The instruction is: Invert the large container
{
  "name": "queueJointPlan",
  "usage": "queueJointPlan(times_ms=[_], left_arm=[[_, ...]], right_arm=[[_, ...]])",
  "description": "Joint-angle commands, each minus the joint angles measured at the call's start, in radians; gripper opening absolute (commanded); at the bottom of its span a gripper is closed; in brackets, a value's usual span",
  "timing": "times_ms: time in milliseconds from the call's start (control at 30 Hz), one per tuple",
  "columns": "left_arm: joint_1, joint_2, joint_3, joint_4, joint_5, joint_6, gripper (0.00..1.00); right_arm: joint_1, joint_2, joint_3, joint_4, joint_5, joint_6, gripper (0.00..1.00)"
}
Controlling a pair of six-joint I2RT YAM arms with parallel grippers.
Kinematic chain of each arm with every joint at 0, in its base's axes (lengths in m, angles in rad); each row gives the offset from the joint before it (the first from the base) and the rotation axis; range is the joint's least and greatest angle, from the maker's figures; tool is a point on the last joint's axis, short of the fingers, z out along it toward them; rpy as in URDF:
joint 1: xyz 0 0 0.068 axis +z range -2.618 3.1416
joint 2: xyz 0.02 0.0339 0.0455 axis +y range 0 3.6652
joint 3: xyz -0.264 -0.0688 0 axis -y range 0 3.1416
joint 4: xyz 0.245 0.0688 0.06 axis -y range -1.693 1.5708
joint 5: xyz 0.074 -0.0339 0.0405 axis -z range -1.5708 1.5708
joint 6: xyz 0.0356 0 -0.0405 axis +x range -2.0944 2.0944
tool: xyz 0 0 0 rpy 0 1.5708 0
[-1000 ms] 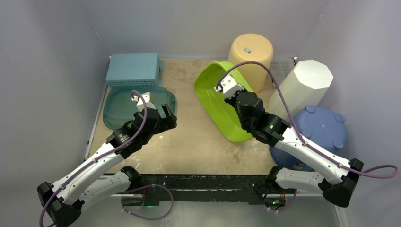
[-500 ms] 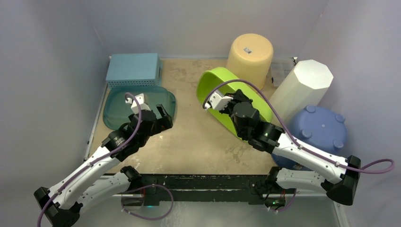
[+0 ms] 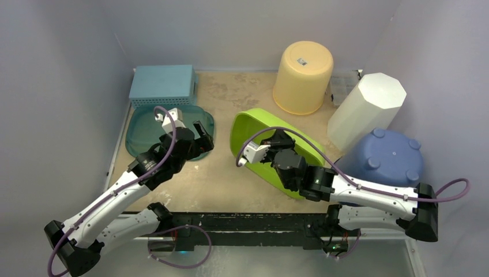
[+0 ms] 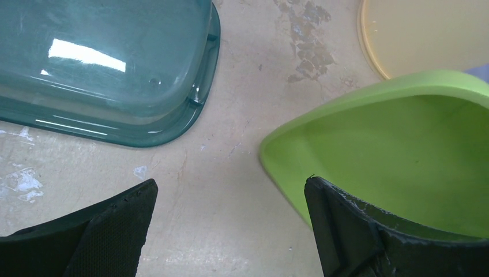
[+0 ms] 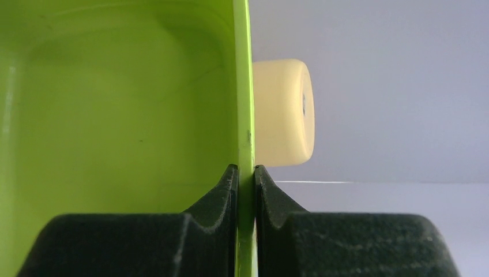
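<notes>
Since a second ago, the large lime-green plastic tub (image 3: 260,122) has swung away from the pale yellow upturned plastic bucket (image 3: 304,69). It is no longer leaning right beside it. My right gripper (image 5: 245,173) has carried it nearer the arm bases, and my left arm has crept slightly farther from them.

I count seven containers, all on the tan table (image 3: 230,173):
- the green tub;
- the yellow bucket;
- one white eight-sided bin (image 3: 366,107), just right of the bucket;
- one round blue tub (image 3: 392,156), bottom up, nearer than the bucket and to its right;
- one flat translucent teal container (image 3: 150,130), well left of the bucket;
- one light blue perforated box (image 3: 162,83), far left of the bucket;
- one clear plastic box, behind the white bin.

I have two grippers. The right one is clamped on the green tub's rim, and the wrist view shows the thin wall running straight up between its pads (image 5: 222,193). The left gripper (image 4: 229,187) stands spread wide and holds nothing. It sits left of the tub, well above the table, and its fingers do not touch the tub.

The tub now sits to the near left of the bucket, clear of it. It is tipped up on one long edge, with its mouth facing left and its glossy inside showing.
</notes>
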Motion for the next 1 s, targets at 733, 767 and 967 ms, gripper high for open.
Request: queueJointPlan(times_ms=[733,767,967], left_arm=[[0.002,-0.060,0.004,-0.025,-0.046,-0.067,0.99],[0.001,-0.065,0.006,-0.029,-0.051,-0.066,0.99],[0.001,-0.075,0.011,-0.033,-0.065,-0.063,0.99]], right_arm=[[0.329,0.091,-0.048,-0.209,0.139,0.488,0.00],[0.332,0.094,-0.044,-0.224,0.141,0.506,0.00],[0.374,0.125,-0.013,-0.277,0.128,0.565,0.00]])
